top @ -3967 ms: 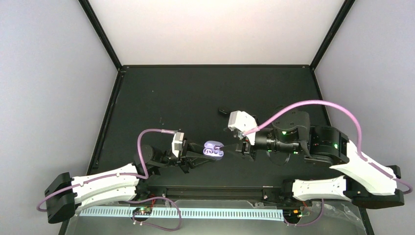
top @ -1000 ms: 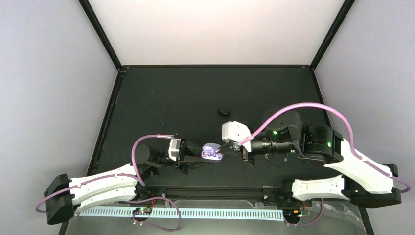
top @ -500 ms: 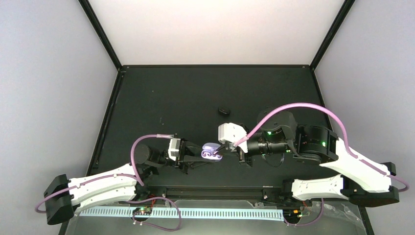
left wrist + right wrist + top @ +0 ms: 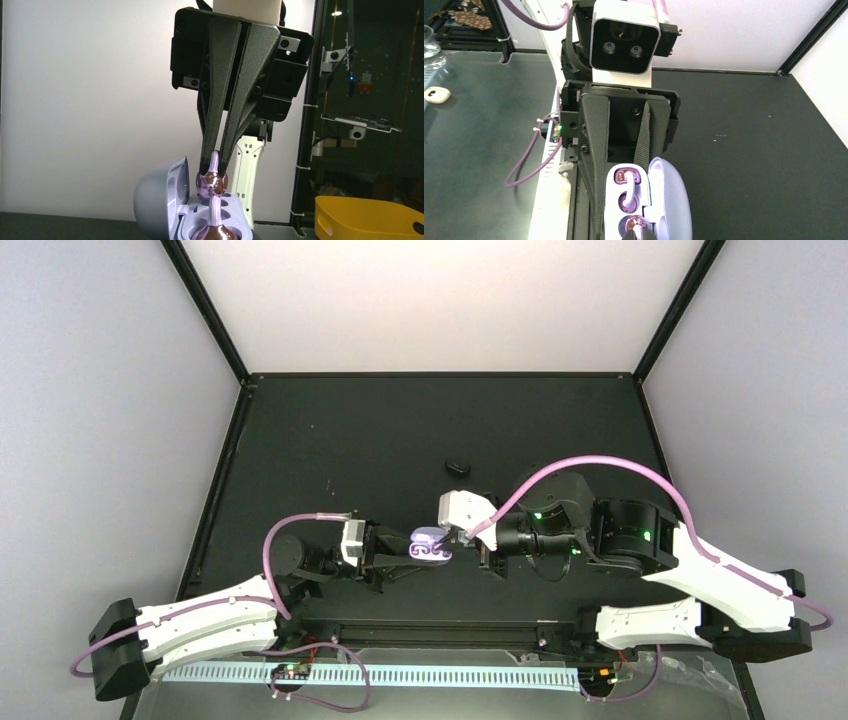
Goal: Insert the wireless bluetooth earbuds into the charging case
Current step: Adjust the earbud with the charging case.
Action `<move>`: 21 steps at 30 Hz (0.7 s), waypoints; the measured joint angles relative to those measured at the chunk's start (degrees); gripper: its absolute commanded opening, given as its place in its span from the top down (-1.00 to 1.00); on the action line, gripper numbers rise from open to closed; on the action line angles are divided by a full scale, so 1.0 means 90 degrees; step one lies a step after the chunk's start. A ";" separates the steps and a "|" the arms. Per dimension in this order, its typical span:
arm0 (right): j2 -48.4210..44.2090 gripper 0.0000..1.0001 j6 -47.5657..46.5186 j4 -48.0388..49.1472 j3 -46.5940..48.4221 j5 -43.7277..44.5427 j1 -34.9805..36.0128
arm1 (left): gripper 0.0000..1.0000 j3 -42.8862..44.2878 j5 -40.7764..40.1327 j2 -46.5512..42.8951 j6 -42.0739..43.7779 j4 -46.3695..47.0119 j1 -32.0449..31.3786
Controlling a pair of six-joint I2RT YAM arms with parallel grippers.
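Lab tabletop: the left gripper (image 4: 398, 558) is clamping the open lilac charging case (image 4: 432, 548) from both sides at the near middle of the black table (image 4: 350, 430), with the lid (image 4: 160, 197) tipped back. The right gripper (image 4: 214, 167) is facing it from the opposite side, fingertips pinched together on the stem of one purple earbud (image 4: 210, 183). That earbud is hanging directly over a socket in the case. The second earbud (image 4: 626, 192) is already sitting in the neighbouring socket. A small black oval object (image 4: 458, 466) is lying farther back on the table, well apart.
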 measured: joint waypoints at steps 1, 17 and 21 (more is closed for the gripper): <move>0.0000 0.98 0.0002 0.0034 -0.0022 0.0036 0.0000 | 0.97 0.0000 -0.0022 0.0000 -0.0005 -0.0002 -0.0002; -0.0053 0.98 0.0017 0.0284 -0.0214 0.0177 0.0000 | 0.97 0.0029 -0.0228 -0.0075 -0.0036 -0.0141 0.0000; -0.0073 0.98 0.0015 0.0284 -0.0245 0.0151 0.0000 | 0.97 0.0032 -0.0231 -0.0075 -0.0058 -0.0141 0.0000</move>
